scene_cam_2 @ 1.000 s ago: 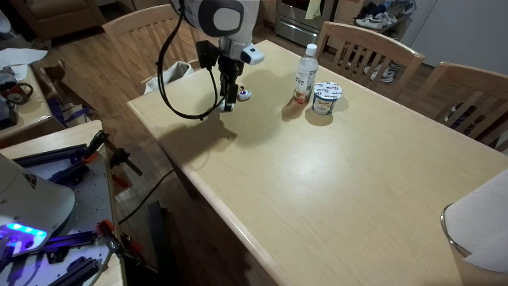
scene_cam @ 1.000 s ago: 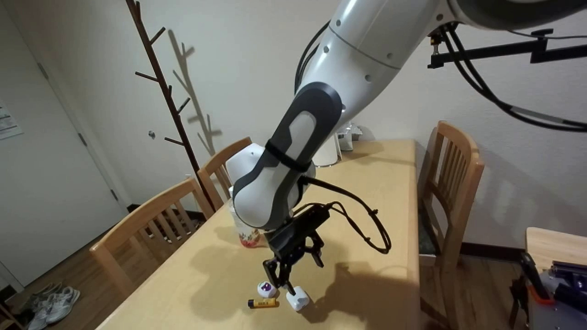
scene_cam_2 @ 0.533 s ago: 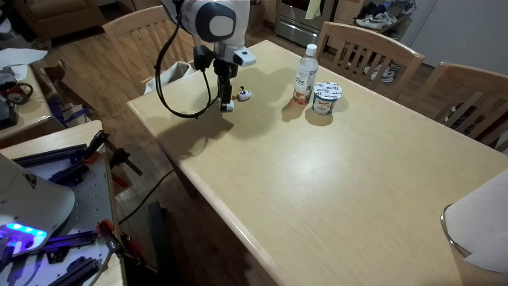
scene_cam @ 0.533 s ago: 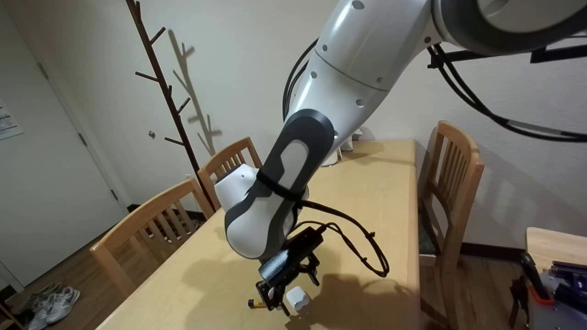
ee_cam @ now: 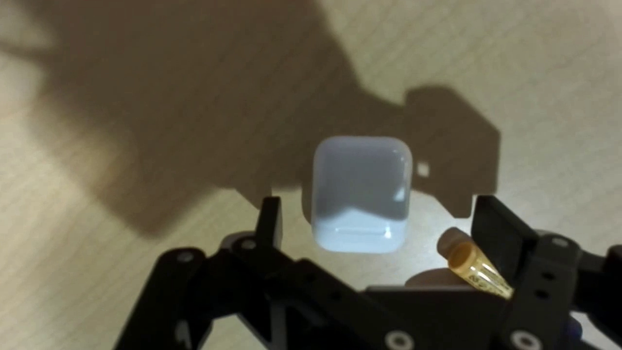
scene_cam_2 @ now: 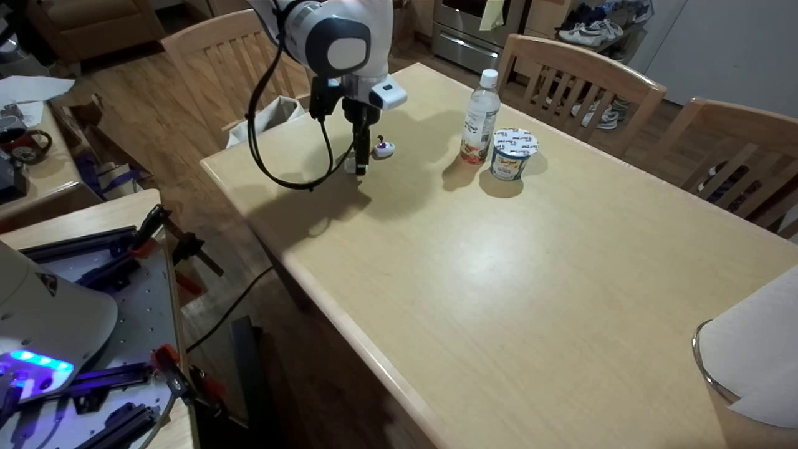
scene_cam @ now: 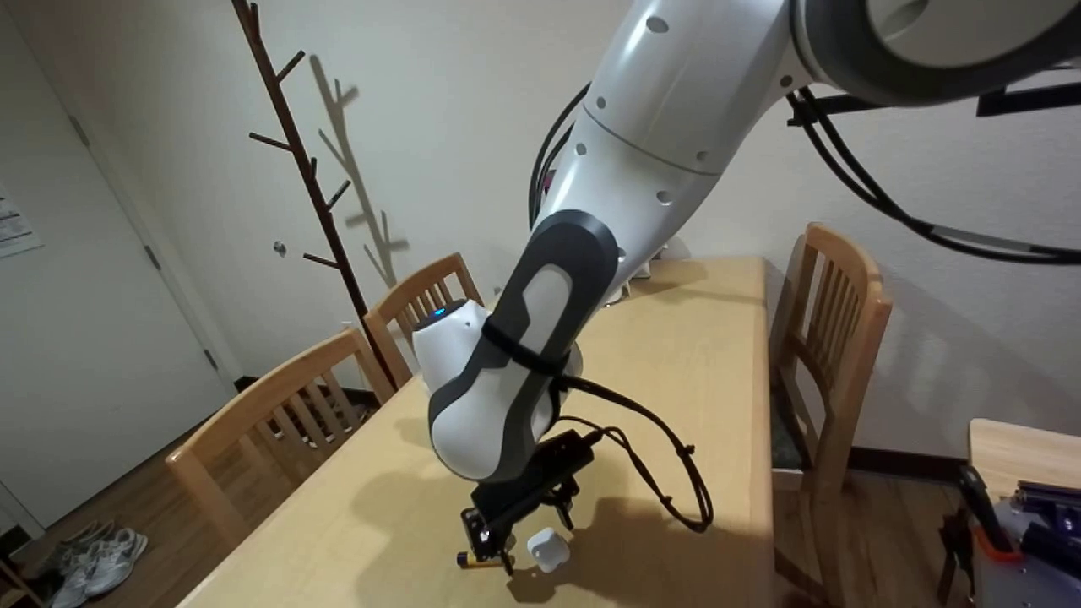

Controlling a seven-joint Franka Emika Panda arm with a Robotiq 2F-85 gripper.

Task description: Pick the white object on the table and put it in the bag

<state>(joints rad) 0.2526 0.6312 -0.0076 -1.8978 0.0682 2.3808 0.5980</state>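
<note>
The white object, a small rounded-square piece, lies on the table in both exterior views, partly hidden by a finger in an exterior view. In the wrist view the white object lies ahead of and between the fingertips, touching neither, closer to the left finger. My gripper is open and empty, low over the table. It also shows in an exterior view. A pale cloth item that looks like the bag sits on the chair beyond the table's end; its opening is not clear.
A yellow tube lies by the right finger. A small round white-and-purple item lies close by. A bottle and a tub stand farther along the table. A paper-towel roll stands at the far end.
My gripper has come down and shifted slightly, so its fingers are now lower, near the white object in an exterior view. The white object has stayed in place.
</note>
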